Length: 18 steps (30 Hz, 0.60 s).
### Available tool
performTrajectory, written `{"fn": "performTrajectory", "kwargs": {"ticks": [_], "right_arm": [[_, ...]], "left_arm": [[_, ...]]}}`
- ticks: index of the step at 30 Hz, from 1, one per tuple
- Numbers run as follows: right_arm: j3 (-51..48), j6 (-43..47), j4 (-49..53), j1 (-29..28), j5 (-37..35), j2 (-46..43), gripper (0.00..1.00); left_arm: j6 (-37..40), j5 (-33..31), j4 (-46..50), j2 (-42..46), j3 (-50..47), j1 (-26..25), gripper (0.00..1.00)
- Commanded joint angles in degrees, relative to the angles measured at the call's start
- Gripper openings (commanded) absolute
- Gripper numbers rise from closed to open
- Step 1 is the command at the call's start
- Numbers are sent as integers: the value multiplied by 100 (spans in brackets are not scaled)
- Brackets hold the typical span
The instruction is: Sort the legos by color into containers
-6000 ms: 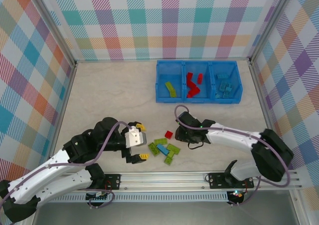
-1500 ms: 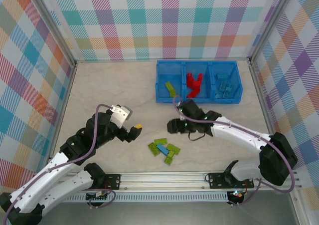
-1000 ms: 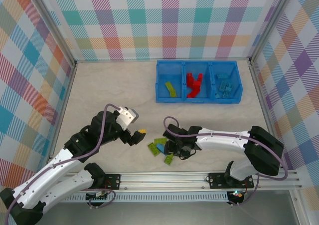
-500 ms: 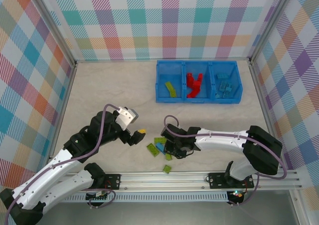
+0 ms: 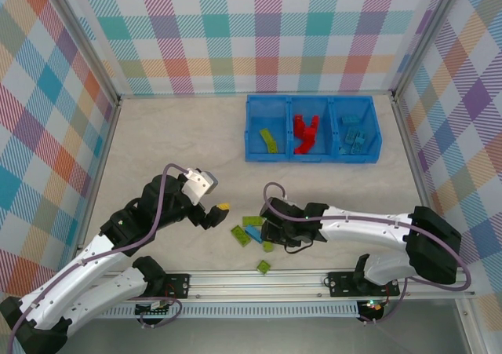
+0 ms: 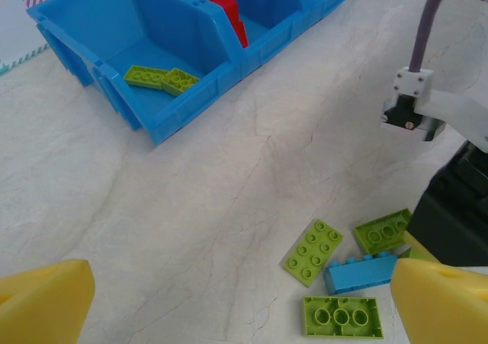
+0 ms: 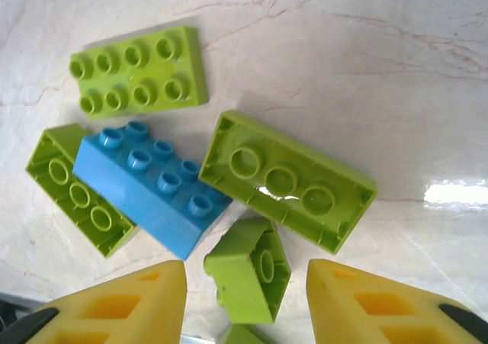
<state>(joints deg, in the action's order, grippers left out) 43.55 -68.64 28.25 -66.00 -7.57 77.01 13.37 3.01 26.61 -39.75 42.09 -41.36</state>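
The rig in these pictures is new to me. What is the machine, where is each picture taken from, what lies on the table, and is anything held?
Two robot arms are bolted at the near edge of a table. Each ends in a yellow-tipped two-finger gripper. The wide picture comes from a fixed camera above and behind them. The other two come from cameras on the wrists, each showing its own fingers. A blue bin on the table has three compartments: sorted lime bricks on the left, red bricks in the middle, blue bricks on the right. Near the arms lie loose lime bricks and one loose blue brick. Nothing is held. The left gripper is open, and the right gripper is open with its fingers either side of a small lime brick.
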Motion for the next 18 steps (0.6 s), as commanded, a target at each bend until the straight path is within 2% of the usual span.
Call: {"fn": "performTrajectory", "kwargs": {"ticks": [1, 8, 18], "right_arm": [[138, 408, 359, -337, -125, 143, 48], [574, 476, 572, -615, -324, 955, 48], [880, 703, 488, -628, -527, 1649, 35]], "left_arm": [[83, 31, -30, 24, 22, 67, 100], [244, 309, 20, 82, 21, 72, 100], [381, 568, 175, 85, 61, 67, 100]]}}
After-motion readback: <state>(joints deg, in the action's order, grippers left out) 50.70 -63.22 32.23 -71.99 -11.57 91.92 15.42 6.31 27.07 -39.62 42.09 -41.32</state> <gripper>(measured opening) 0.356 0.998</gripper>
